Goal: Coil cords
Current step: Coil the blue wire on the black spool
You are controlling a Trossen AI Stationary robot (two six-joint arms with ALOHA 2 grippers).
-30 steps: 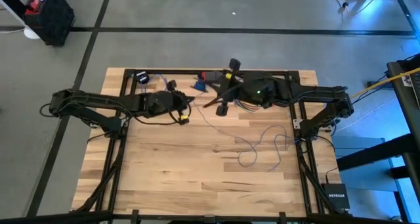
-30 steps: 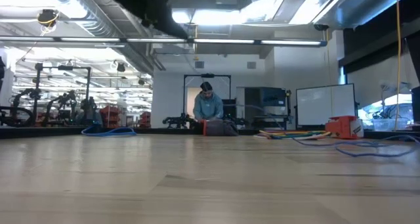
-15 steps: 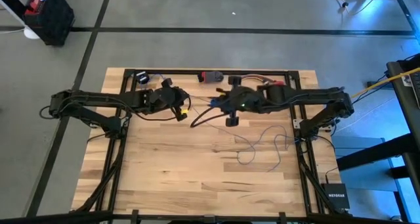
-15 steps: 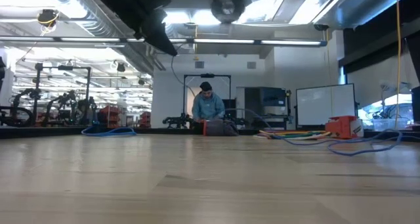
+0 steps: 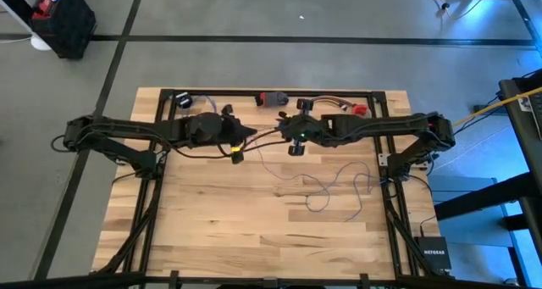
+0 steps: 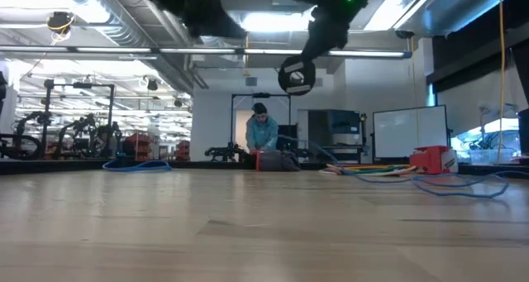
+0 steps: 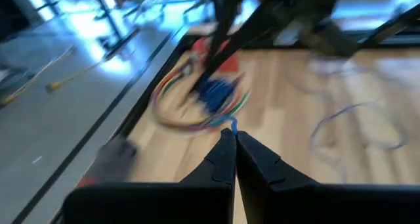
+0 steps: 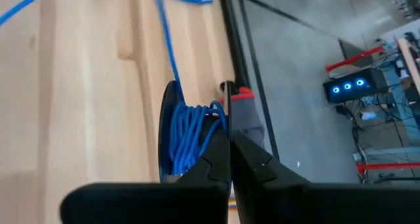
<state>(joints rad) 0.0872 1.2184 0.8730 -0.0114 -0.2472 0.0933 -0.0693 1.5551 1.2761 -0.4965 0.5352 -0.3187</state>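
Note:
The cord is a thin blue-lilac wire. Its loose part lies in squiggles on the table's right half, and its other end is wound round a small black disc. The disc hangs high above the table in the low view. My right gripper is shut beside that coil, over the table's far middle. My left gripper, also shut, faces it from the left. A dark strand spans the short gap between them. My left gripper pinches a bit of the blue cord between the free ends of its two fingers, coming in nearly level from the table's left. My right gripper is shut at the wound disc, which sits against the side of one finger and hangs clear of the table. Its fingers slant downward. The place of contact is hidden behind them.
Along the far edge lie a red-and-black item, a bundle of coloured wires and a small black-and-blue item. An orange box shows at the table's far right. A person stands in the room beyond.
My right gripper has come down and toward the table's right, tipping further downward, and the black disc has sunk with it into the low view. My left gripper has stayed in place, shut, and turned a little at the wrist.

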